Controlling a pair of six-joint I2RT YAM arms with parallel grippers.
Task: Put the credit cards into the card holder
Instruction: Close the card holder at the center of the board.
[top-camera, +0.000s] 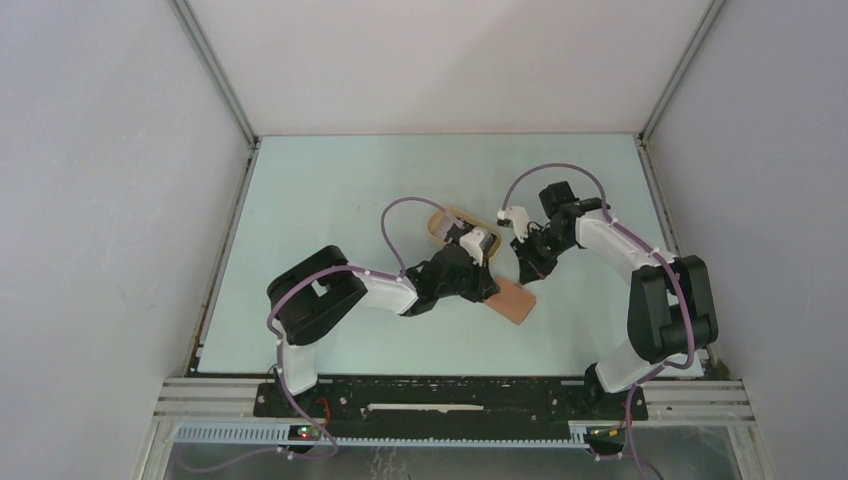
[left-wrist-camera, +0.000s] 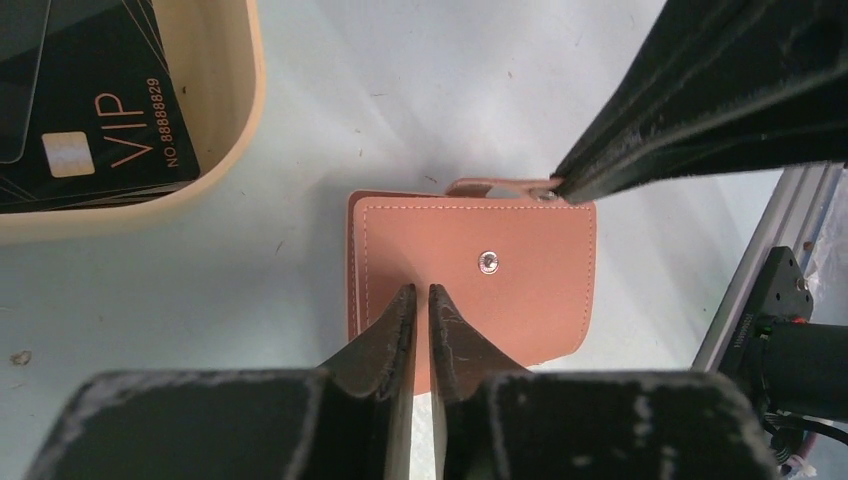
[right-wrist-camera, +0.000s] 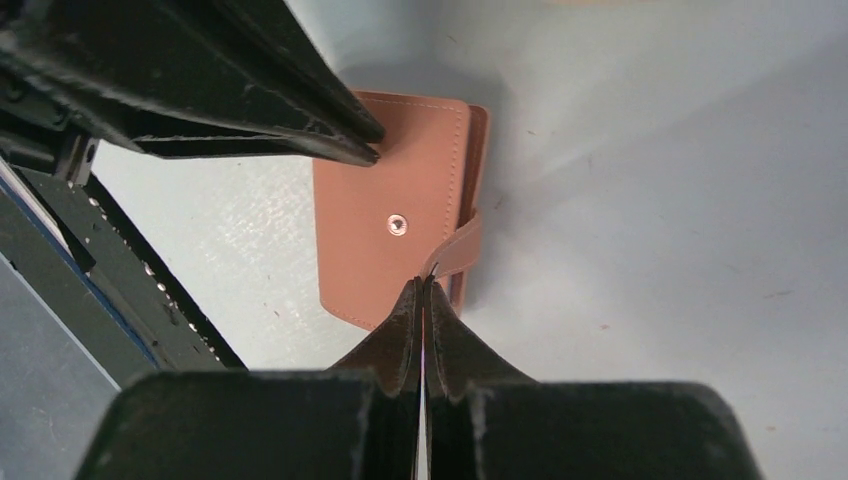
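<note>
Credit cards (left-wrist-camera: 95, 125) lie stacked in the beige tray (left-wrist-camera: 240, 120), black ones, the top one printed VIP. None has been lifted out and neither hand carries one. The card holder (left-wrist-camera: 500, 300) lies flat on the desk (left-wrist-camera: 400, 90) near the tray, folded shut. Its reddish-brown outer face and metal stud (left-wrist-camera: 488, 262) point up, so no pocket is exposed.

The right hand (right-wrist-camera: 424, 286) is clenched on the snap tab (right-wrist-camera: 455, 250) at one edge of the card holder, and the strap runs in between its fingertips. The tab is off the stud. The left hand (left-wrist-camera: 421, 292) sits at the opposite edge, its fingers drawn nearly together with only a thin slit between them, tips over the leather. Whether it pinches the cover, presses it down or merely touches it, I cannot tell from these views.

Judged from this, the task is at its very start. The step in hand looks like opening the card holder, one hand pulling the tab and the other steadying the body. None of the cards has gone in. What is left is to unfold the card holder, keep it open so the inner pockets can be reached, then fetch each card from the tray and slide it in. The number of cards in the stack cannot be counted here.
</note>
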